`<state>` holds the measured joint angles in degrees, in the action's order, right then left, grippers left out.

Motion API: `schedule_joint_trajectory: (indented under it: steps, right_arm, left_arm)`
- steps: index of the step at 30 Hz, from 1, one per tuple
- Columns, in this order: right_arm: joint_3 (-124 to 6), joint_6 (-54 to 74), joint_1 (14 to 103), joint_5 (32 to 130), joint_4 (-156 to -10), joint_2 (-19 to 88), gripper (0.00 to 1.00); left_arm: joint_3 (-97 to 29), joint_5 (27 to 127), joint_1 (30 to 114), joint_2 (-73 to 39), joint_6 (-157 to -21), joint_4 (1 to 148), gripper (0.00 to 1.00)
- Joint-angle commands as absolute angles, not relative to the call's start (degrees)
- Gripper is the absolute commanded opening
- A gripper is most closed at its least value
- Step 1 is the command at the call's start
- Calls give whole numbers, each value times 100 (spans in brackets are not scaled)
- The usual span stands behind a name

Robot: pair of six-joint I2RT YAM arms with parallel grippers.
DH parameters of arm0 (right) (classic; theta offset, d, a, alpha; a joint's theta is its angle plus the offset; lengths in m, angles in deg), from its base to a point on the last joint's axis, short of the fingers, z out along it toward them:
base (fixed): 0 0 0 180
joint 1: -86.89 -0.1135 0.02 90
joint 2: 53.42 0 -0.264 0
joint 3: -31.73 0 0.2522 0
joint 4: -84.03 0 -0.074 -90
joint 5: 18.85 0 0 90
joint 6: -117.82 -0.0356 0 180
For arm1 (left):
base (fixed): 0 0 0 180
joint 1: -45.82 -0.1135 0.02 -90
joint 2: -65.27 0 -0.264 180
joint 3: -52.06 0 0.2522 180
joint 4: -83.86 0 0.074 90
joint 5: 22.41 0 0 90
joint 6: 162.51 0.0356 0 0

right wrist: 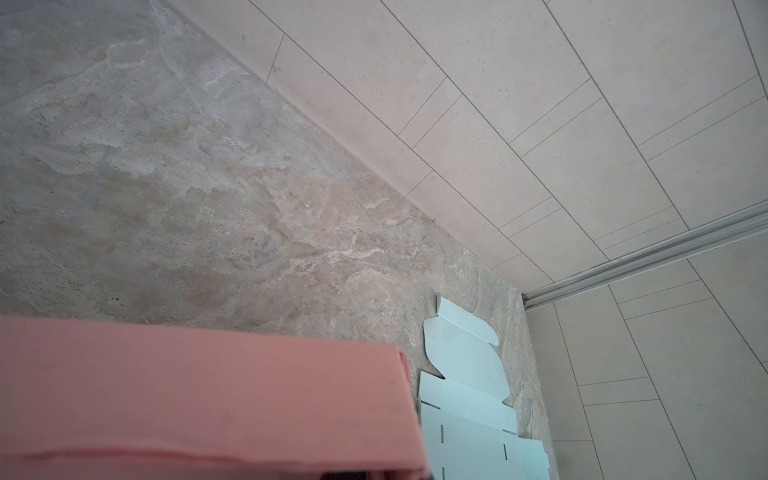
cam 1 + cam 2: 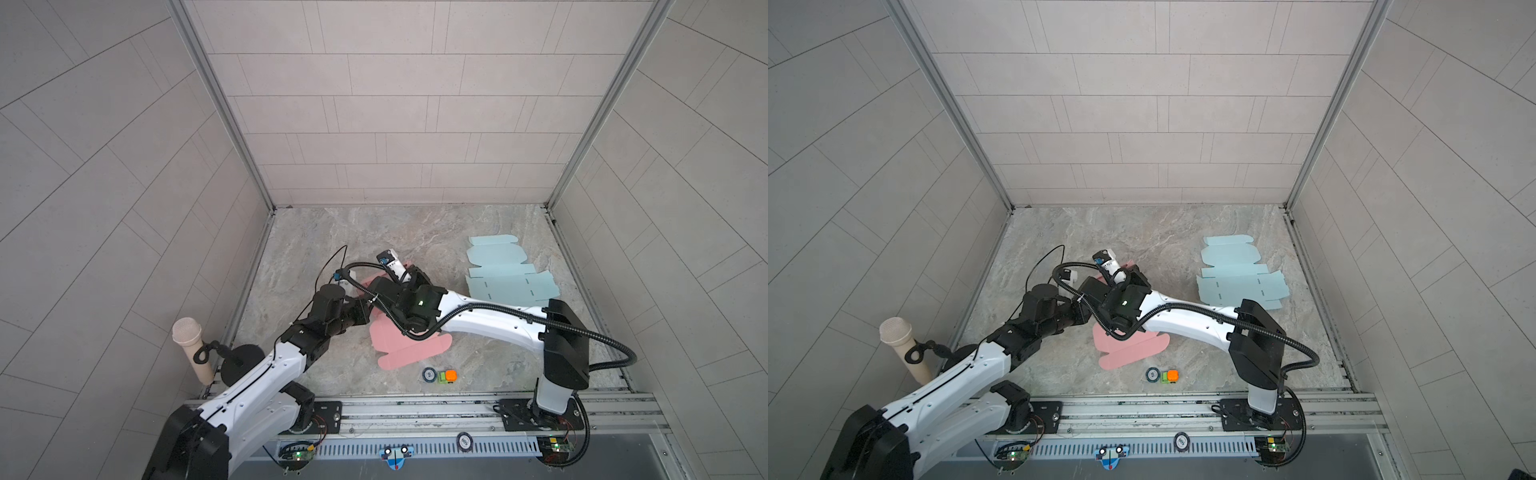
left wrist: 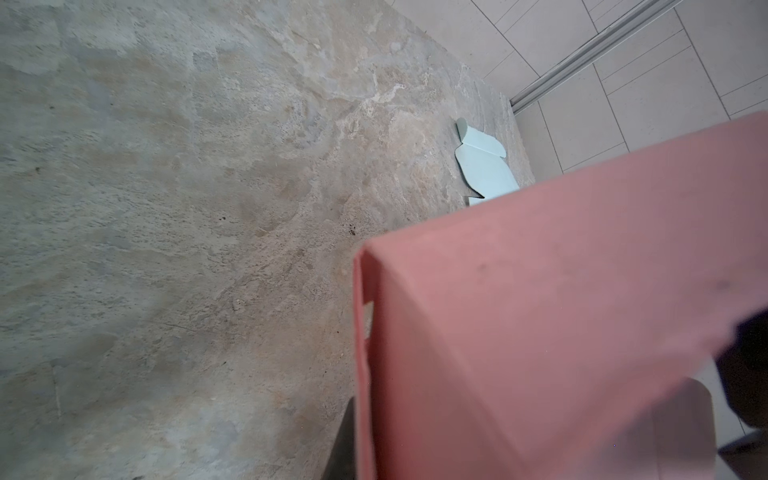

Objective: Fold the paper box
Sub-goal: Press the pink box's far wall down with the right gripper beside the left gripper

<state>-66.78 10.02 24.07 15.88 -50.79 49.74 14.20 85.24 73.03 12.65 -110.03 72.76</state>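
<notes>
**Clerk:** Left gripper [image 2: 368, 305], condition?

**Keeper:** Closed. It sits left of centre in both top views, at the upper left edge of the pink paper box [image 2: 409, 351], partly under the right arm [image 2: 490, 320]. Its wrist view has a raised pink panel close to the lens. Whether the jaws pinch that panel cannot be told.

**Clerk:** Right gripper [image 2: 384, 286]?

**Keeper:** It reaches across the middle and lies just above the left gripper in the frame. Its tips are hidden, so open or closed cannot be told. Its wrist view also shows a pink panel standing close by.

**Clerk:** Item one, the box itself.

**Keeper:** One pink card blank, partly folded. The lower flaps lie flat on the table [image 2: 395, 232], low and centre in the frame. The upper part is covered by both arms.

**Clerk:** Item two?

**Keeper:** One pale blue blank [image 2: 507, 274], unfolded and flat. It is right of centre, well apart from the pink one and near the right wall.

**Clerk:** Smaller pieces?

**Keeper:** One green-and-orange block [image 2: 448, 376] and one black round disc [image 2: 429, 374]. They sit just beside each other, below the pink flaps and near the front rail [image 2: 415, 409].

**Clerk:** Anything at the edges?

**Keeper:** One beige microphone [image 2: 189, 336] on a black clamp, lower left in the frame, beside the table's left edge.
</notes>
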Motion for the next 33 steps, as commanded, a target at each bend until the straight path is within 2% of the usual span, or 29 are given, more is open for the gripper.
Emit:
schedule_joint_trajectory:
  steps: [1, 3, 7, 16, 19, 21, 27, 30, 33]
  right_arm:
    - [-6746, 993, 2447, 1430, -4963, 5167, 14]
    - [-6770, 991, 2463, 1395, -4956, 5204, 18]
    - [-6829, 980, 2471, 1367, -4935, 5284, 19]
    - [-6788, 992, 2497, 1195, -4995, 5306, 4]
    - [-6782, 1007, 2494, 1161, -5030, 5280, 2]
    - [-6781, 1006, 2500, 1191, -5057, 5251, 3]
    - [-6679, 936, 2508, 1218, -5156, 5042, 18]
    - [-6636, 937, 2537, 1260, -5219, 5012, 18]
    - [-6648, 936, 2562, 1269, -5208, 5053, 13]
  left_arm:
    - [1205, 8748, 7592, 1553, -10942, 7558, 0]
    - [1199, 8702, 7654, 1618, -10950, 7521, 0]
    - [1193, 8649, 7719, 1658, -10968, 7510, 0]
    - [1221, 8649, 7765, 1683, -10998, 7560, 0]
    - [1245, 8622, 7765, 1737, -11015, 7555, 0]
    - [1238, 8605, 7765, 1760, -11013, 7530, 0]
    - [1214, 8543, 7764, 1790, -10979, 7463, 0]
    - [1214, 8560, 7764, 1782, -11011, 7494, 0]
    - [1218, 8554, 7764, 1790, -11004, 7481, 0]
